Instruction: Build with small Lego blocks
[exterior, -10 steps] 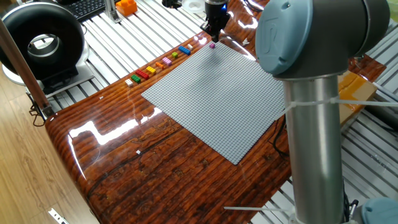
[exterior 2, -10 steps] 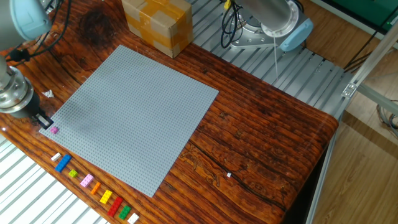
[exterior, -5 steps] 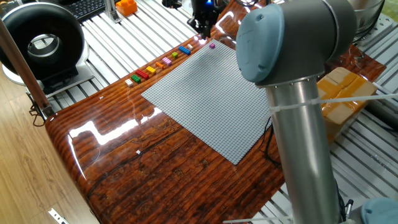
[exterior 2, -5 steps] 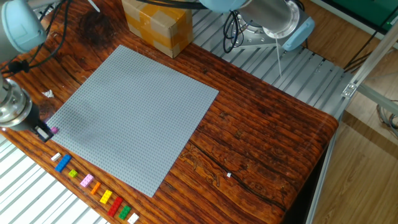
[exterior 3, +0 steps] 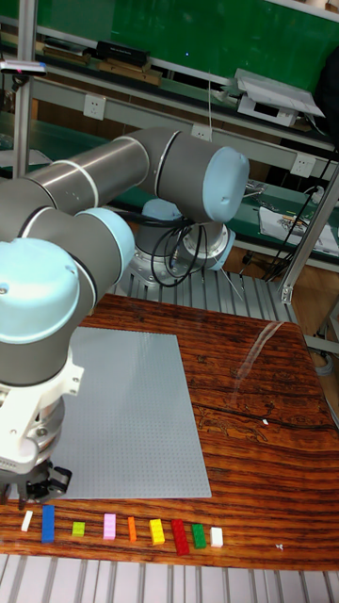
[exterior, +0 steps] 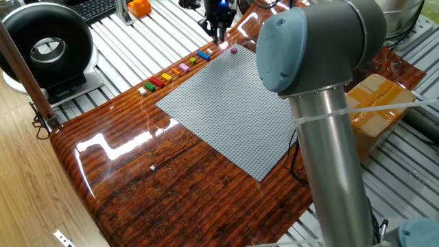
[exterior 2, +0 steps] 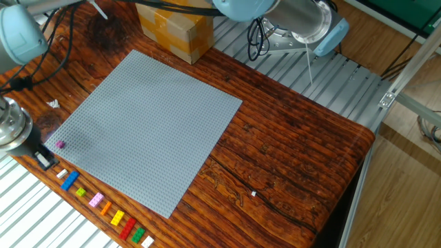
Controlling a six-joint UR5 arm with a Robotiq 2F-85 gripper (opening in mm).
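Row of small Lego blocks (exterior 3: 122,529): lay loose on the wooden tabletop (exterior 2: 296,151), just off the near edge of the grey baseplate (exterior 2: 148,127) in the tall view. Left to right there: white, blue, green, pink, orange, yellow, red, green, white.

Pink block (exterior 2: 60,144): sat alone on the baseplate, close to its corner nearest the row.

Hand (exterior 2: 44,160): hung over the left end of the row, beside the white brick (exterior 2: 61,173), apart from the pink block. Nothing seen pinched; its fingers were partly spread.

Cardboard box (exterior 2: 172,26): stood at the far side of the baseplate.

Step, as judged: fetching the second brick. Next move called for: descent squarely over one tiny end brick, clear of its neighbour.
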